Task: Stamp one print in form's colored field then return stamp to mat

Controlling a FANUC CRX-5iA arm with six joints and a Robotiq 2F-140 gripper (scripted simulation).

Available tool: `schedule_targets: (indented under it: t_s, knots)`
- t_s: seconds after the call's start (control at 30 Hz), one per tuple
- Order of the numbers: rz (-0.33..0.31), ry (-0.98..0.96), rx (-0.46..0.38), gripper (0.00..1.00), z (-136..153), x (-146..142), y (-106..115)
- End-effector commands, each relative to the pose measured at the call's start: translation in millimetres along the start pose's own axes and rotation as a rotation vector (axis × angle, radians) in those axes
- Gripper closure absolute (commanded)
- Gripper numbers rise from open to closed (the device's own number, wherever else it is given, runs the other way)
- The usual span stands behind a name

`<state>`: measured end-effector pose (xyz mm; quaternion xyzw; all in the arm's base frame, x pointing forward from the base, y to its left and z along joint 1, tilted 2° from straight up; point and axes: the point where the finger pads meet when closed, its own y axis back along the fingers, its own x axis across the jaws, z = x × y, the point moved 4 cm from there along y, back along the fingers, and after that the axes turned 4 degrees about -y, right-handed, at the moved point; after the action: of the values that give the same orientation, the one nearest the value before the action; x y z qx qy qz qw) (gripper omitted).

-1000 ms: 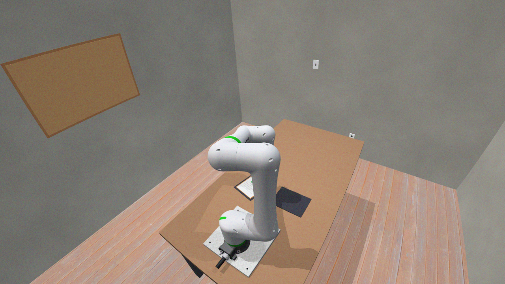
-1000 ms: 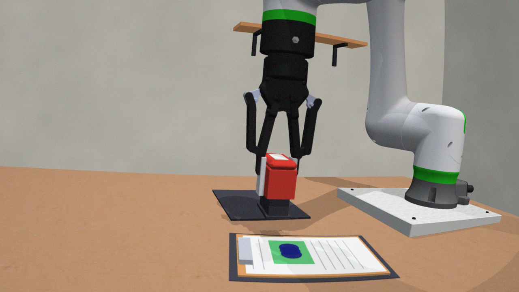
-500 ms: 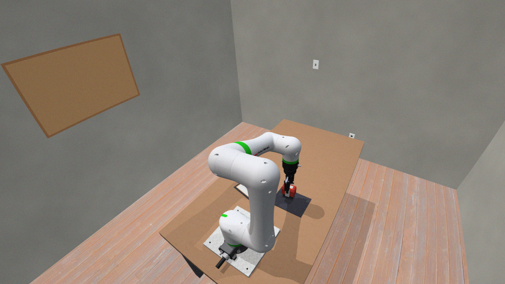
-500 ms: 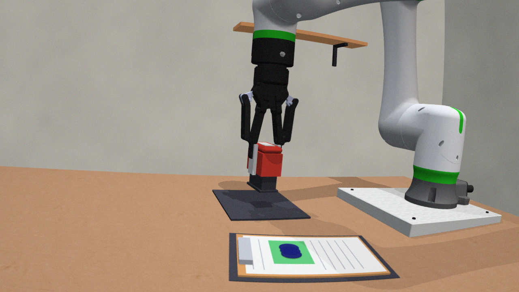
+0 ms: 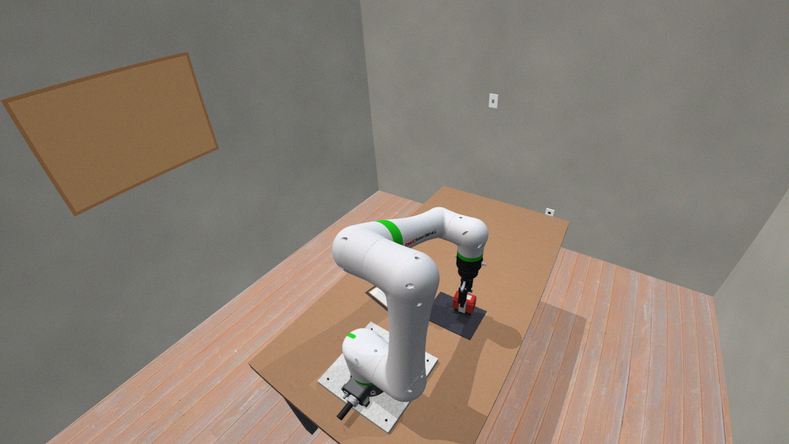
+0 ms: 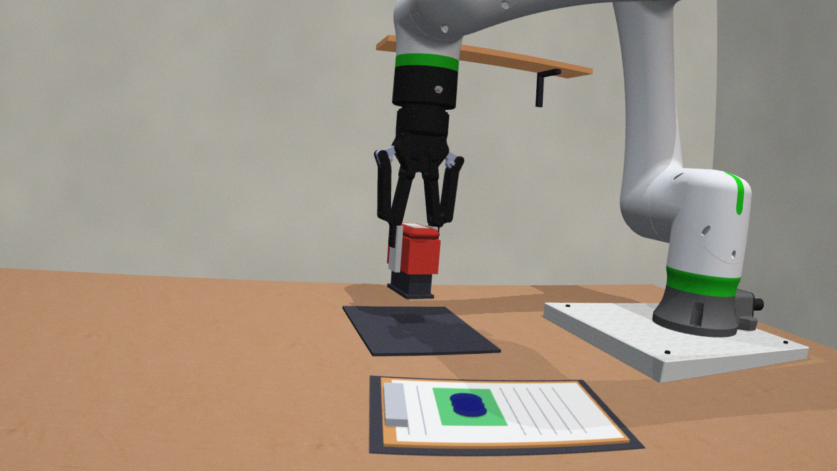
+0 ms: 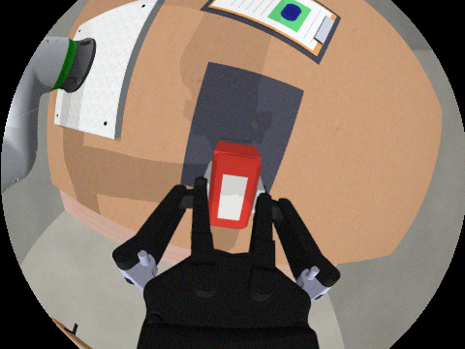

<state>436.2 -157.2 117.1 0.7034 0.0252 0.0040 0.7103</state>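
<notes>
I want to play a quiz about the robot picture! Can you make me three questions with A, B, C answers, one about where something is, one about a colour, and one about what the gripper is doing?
1. Where is the stamp?
A. Up in the air over the dark mat
B. Standing on the form
C. Lying on the white base plate

2. What colour is the field on the form?
A. Yellow
B. Green
C. Pink

3. What is the gripper doing?
A. Wide open, holding nothing
B. Shut on the stamp
C. Shut on the form

Answers:
1. A: the exterior view shows the red stamp hanging above the dark mat, with a gap and a shadow under it.
2. B: the field on the form is green, with a dark blue mark inside it.
3. B: the gripper has its fingers on both sides of the stamp's red top.
</notes>
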Motion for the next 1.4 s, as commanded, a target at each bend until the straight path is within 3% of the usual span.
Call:
schedule_targets:
  t_s: [0.0,0.37,0.87,1.37]
  knots:
    - [0.000,0.000,0.000,0.83,0,0,0]
    - [0.000,0.000,0.000,0.83,-39,3,-1]
    - [0.000,0.000,0.000,0.83,-39,3,-3]
    - [0.000,0.000,0.000,0.83,-39,3,-34]
